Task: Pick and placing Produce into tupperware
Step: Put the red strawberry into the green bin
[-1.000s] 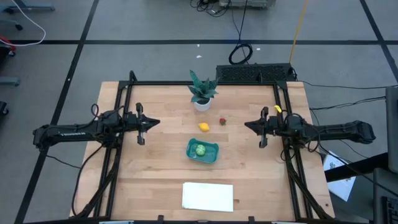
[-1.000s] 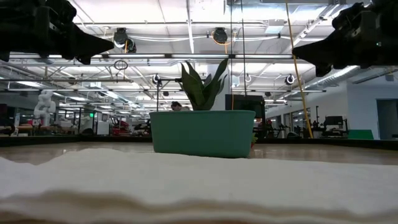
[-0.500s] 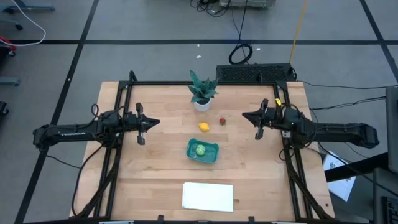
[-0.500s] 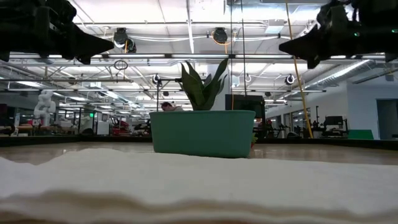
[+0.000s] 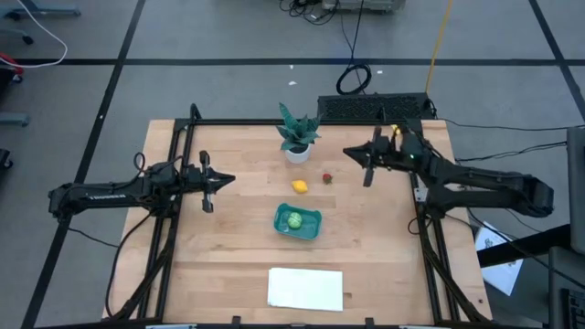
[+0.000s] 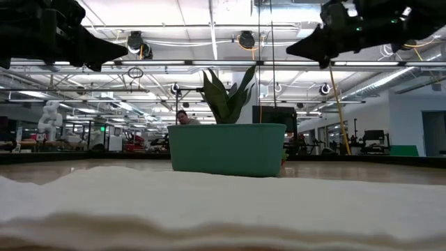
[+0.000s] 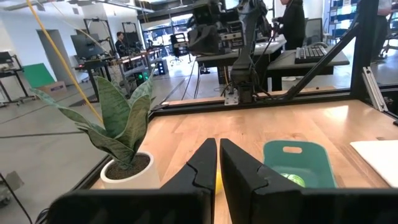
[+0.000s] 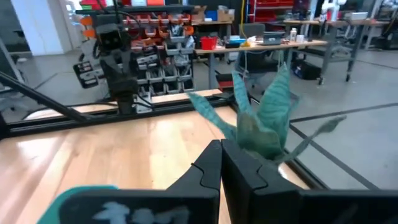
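The teal tupperware sits mid-table with the round light-green piece resting inside it; the low view shows its wall. The yellow lemon-like piece and the small dark red piece lie on the wood beyond it. My right gripper hovers shut, high above the table, right of the red piece and near the plant; it also shows in the low view. My left gripper waits shut over the table's left side.
A spiky potted plant stands near the far edge, close to my right gripper. A white flat sheet lies at the near edge. A black frame rims the table. People and benches show in the room beyond.
My right gripper has swung from the table's right side toward the far edge and the centre, closing on the plant and the red piece, staying shut and high. My left arm has kept still. The produce and the tupperware have not moved.
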Robot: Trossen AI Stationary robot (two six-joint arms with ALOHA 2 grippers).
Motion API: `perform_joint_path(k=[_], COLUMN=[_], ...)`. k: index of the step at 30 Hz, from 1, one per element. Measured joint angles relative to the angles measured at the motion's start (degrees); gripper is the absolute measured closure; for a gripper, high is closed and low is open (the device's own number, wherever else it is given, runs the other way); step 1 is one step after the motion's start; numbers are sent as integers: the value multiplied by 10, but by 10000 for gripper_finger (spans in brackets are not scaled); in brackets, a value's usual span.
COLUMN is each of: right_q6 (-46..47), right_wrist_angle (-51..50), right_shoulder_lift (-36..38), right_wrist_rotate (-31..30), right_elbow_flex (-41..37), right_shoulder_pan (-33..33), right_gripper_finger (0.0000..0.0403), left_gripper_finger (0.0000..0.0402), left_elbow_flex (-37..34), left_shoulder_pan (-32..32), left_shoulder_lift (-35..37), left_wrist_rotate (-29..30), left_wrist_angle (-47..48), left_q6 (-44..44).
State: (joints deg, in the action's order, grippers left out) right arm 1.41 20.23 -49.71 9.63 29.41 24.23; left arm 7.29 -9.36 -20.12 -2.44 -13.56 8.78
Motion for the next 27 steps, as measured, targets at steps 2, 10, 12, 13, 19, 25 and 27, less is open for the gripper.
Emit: perform_joint_path(k=[2, 10, 12, 13, 19, 25, 27], right_q6=[0, 2, 11, 14, 0, -29, -34], right_wrist_angle=[0, -6, -23, -39, -186, -331, -372], right_shoulder_lift=[-23, -94, -109, -116, -170, -228, -244], right_wrist_rotate=[14, 74, 88, 95, 118, 118, 118], right_elbow_flex=[21, 97, 123, 138, 252, 361, 389], right_shoulder_pan=[11, 51, 63, 70, 98, 104, 104], right_gripper_finger=[403, 403, 403, 403, 403, 403, 403], left_gripper_finger=[376, 376, 376, 376, 376, 376, 376], left_elbow_flex=[0, 0, 0, 0, 0, 0, 0], left_shoulder_pan=[0, 0, 0, 0, 0, 0, 0], left_shoulder_lift=[0, 0, 0, 0, 0, -1, -1], left_wrist_rotate=[0, 0, 0, 0, 0, 0, 0], left_wrist_angle=[0, 0, 0, 0, 0, 1, 1], left_q6=[0, 1, 1, 1, 3, 12, 12])
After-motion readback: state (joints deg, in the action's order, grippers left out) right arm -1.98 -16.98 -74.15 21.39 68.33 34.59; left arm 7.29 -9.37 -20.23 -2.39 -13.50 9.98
